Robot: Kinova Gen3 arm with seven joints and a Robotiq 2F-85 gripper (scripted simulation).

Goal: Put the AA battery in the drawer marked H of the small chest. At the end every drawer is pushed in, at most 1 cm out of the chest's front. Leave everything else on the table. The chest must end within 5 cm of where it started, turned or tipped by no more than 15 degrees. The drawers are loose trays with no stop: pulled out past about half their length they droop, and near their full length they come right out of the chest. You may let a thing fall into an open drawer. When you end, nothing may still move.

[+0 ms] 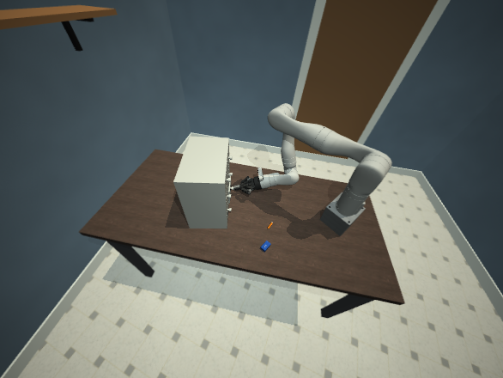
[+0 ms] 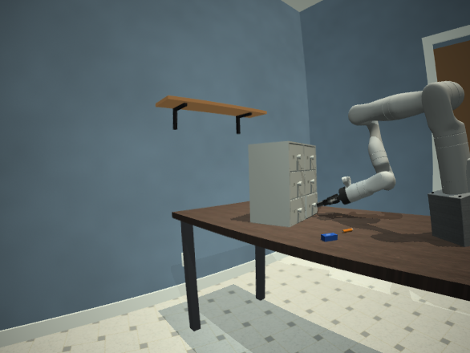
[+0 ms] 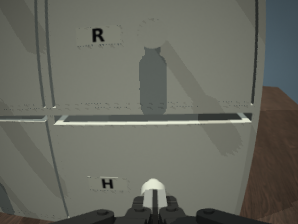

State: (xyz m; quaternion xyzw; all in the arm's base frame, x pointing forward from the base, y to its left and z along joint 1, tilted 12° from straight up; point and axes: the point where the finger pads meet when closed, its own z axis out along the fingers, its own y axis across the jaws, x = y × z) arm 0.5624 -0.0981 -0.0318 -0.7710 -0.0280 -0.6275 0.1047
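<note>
The small pale chest point(image 1: 202, 180) point(image 2: 273, 180) stands on the dark wooden table point(image 1: 180, 249) point(image 2: 385, 257). In the wrist view the drawer marked H point(image 3: 200, 163) fills the lower part, and its front is almost level with the chest, with a thin dark slit above it. The drawer marked R point(image 3: 200, 36) sits above it, pushed in. My gripper point(image 1: 237, 186) point(image 2: 319, 204) point(image 3: 155, 202) is shut with nothing between the fingers, and its tips are at the white knob point(image 3: 153, 188) of drawer H. The orange AA battery point(image 1: 269, 224) point(image 2: 347, 230) lies on the table, in front of the chest and away from the gripper.
A small blue block point(image 1: 265, 246) point(image 2: 329, 237) lies on the table near the battery. The arm's grey base point(image 1: 343, 216) point(image 2: 449, 217) stands at the table's right side. A wall shelf point(image 2: 210, 106) hangs well above the chest.
</note>
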